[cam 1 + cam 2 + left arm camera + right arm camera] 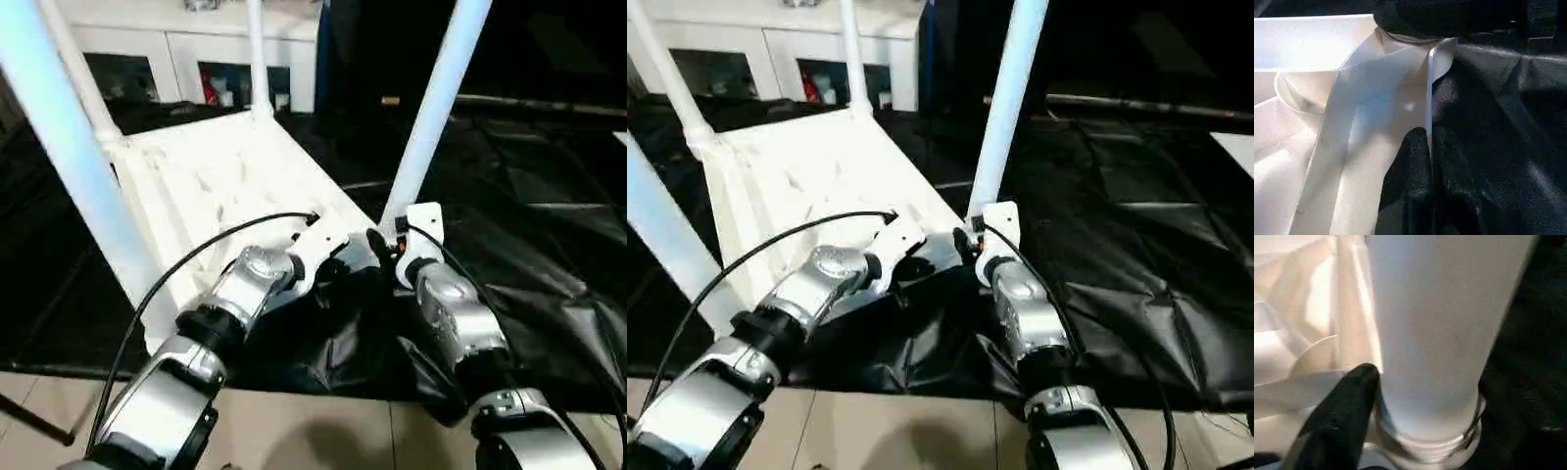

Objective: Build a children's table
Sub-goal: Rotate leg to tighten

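The children's table lies upside down on a black sheet, its white ribbed underside (225, 166) facing up. All four white legs stand in the corner sockets; the near-right leg (436, 108) rises beside my grippers. My left gripper (331, 253) is shut on the top's thin near rim (1428, 98), with one black finger (1410, 186) pressed against it. My right gripper (387, 245) sits at the base of the near-right leg (1435, 333), just above its socket collar (1425, 450).
The black sheet (529, 215) covers the floor to the right and behind. A white cabinet (196, 49) with open shelves stands at the back. Pale floor tiles (323, 431) show near my arms. A thin dark stand leg (29, 416) crosses the lower left.
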Tool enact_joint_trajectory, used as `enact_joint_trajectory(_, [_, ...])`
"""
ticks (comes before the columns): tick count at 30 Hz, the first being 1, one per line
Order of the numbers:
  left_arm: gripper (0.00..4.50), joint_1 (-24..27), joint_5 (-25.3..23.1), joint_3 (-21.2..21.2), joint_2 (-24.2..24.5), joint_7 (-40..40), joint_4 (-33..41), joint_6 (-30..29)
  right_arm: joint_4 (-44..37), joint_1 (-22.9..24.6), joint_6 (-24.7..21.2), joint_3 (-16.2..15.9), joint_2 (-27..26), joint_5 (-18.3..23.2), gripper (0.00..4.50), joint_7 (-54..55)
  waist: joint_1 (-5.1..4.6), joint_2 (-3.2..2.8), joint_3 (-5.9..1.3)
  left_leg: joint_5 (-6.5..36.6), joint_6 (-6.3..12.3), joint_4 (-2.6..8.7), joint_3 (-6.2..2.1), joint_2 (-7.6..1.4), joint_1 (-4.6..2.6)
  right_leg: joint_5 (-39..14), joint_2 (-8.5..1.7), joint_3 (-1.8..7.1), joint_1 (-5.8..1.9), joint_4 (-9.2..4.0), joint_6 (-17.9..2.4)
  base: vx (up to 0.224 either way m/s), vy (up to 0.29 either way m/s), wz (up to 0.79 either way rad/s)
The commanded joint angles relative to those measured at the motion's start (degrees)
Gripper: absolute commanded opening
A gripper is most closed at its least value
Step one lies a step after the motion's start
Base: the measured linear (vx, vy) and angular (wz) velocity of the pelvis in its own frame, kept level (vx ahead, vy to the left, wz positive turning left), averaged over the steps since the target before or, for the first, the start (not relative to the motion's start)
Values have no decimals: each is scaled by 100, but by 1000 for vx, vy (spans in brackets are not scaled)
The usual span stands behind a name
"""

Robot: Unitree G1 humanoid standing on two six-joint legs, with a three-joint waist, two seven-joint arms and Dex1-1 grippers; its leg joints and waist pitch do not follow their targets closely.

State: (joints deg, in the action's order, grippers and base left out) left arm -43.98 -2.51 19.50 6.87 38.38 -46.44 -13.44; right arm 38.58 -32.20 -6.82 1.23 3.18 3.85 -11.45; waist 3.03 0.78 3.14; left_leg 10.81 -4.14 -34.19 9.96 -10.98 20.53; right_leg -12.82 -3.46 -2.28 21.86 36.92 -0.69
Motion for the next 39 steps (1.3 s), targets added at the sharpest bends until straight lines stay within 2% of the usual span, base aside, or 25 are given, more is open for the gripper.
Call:
enact_joint_trajectory(1, [0,44,-19,-87,109,8,-184,227,-93,20,107,-381,-14,6,363,-554,36,79,-316,1074,127,418,-65,-166,7,-1264,-454,264,-220,-616,-984,0,0,0])
enact_joint_trajectory(3, [0,91,-23,-103,220,232,-195,376,-157,25,149,-367,140,55,385,-838,27,71,-312,1061,135,421,-67,-164,19,-1338,-453,260,-222,-617,-966,0,0,0])
enact_joint_trajectory(4, [0,150,-1,-96,308,454,-121,473,-312,80,52,-381,263,150,385,-1155,22,94,-308,1069,153,421,-66,-160,25,-1371,-447,258,-226,-624,-953,0,0,0])
enact_joint_trajectory(5, [0,312,97,-60,516,988,158,611,-674,237,-116,-470,563,256,397,-1738,38,98,-305,1064,206,422,-68,-170,26,-1391,-459,268,-239,-631,-926,0,0,0])
enact_joint_trajectory(6, [0,312,97,-60,516,988,158,611,-674,237,-116,-470,563,256,408,-1738,48,89,-321,947,261,421,-71,-187,34,-1209,-461,272,-258,-611,-923,0,0,0])
enact_joint_trajectory(7, [0,400,172,-31,637,1292,337,630,-846,329,-194,-526,734,288,408,-2039,43,65,-328,880,281,424,-64,-197,19,-1048,-458,268,-229,-602,-992,0,0,0])
enact_joint_trajectory(9, [0,569,363,-4,894,1877,707,547,-1198,543,-373,-642,1116,430,408,-2755,58,57,-341,725,323,410,-51,-218,2,-655,-455,271,-227,-555,-1152,0,0,0])
enact_joint_trajectory(10, [0,569,363,-4,894,1877,707,547,-1198,543,-373,-642,1116,430,408,-2755,76,36,-344,717,334,409,-55,-214,1,-552,-451,263,-232,-539,-1184,0,0,0])
enact_joint_trajectory(11, [0,730,570,3,1106,2382,1055,556,-1506,721,-550,-752,1423,606,408,-3350,94,45,-360,617,396,407,-65,-238,14,-230,-451,253,-280,-496,-1266,0,0,0])
enact_joint_trajectory(12, [0,789,657,2,1181,2564,1192,530,-1612,780,-613,-794,1528,662,408,-3542,94,34,-377,414,493,401,-58,-253,16,186,-446,251,-270,-452,-1348,0,0,0])
enact_joint_trajectory(13, [0,881,814,2,1305,2866,1424,389,-1751,853,-660,-910,1685,701,408,-3846,88,17,-390,354,543,386,-49,-233,14,454,-424,235,-260,-426,-1464,0,0,0])
enact_joint_trajectory(14, [0,881,814,2,1305,2866,1424,389,-1751,853,-660,-910,1685,701,408,-3846,88,17,-390,354,543,386,-49,-233,14,454,-424,235,-260,-426,-1464,0,0,0])
enact_joint_trajectory(15, [0,906,848,-8,1345,2962,1480,346,-1792,871,-659,-942,1732,696,408,-3948,76,22,-390,322,599,375,-37,-227,10,636,-423,232,-247,-409,-1555,0,0,0])
enact_joint_trajectory(18, [0,956,889,-53,1426,3142,1561,293,-1867,888,-730,-967,1797,745,408,-4178,86,43,-376,406,598,377,-28,-234,10,485,-446,233,-254,-430,-1589,0,0,0])
enact_joint_trajectory(19, [0,965,880,-56,1449,3168,1562,306,-1866,879,-751,-978,1804,742,408,-4211,96,38,-364,517,537,387,-25,-233,2,236,-452,236,-248,-453,-1551,0,0,0])
enact_joint_trajectory(21, [0,989,863,-84,1476,3192,1592,293,-1858,858,-765,-1016,1824,707,408,-4267,102,41,-360,573,484,392,-24,-235,-1,87,-462,240,-251,-468,-1521,0,0,0])
enact_joint_trajectory(22, [0,1010,842,-106,1494,3184,1637,269,-1898,861,-814,-1034,1849,726,393,-4296,104,47,-358,594,439,396,-25,-234,4,4,-464,242,-257,-474,-1493,0,0,0])
enact_joint_trajectory(31, [0,1004,785,-201,1483,3169,1650,215,-1924,850,-915,-1051,1838,745,328,-4375,106,34,-368,486,422,384,-25,-225,5,128,-452,243,-259,-454,-1464,0,0,0])
enact_joint_trajectory(36, [0,1018,767,-222,1477,3126,1662,196,-1901,863,-924,-1062,1813,739,283,-4326,107,46,-378,404,451,375,-24,-220,7,267,-445,240,-265,-439,-1478,0,0,0])
enact_joint_trajectory(39, [0,1015,742,-257,1419,2984,1613,211,-1818,874,-908,-1012,1726,722,279,-4143,107,47,-375,401,454,375,-23,-220,8,251,-451,240,-264,-442,-1483,0,0,0])
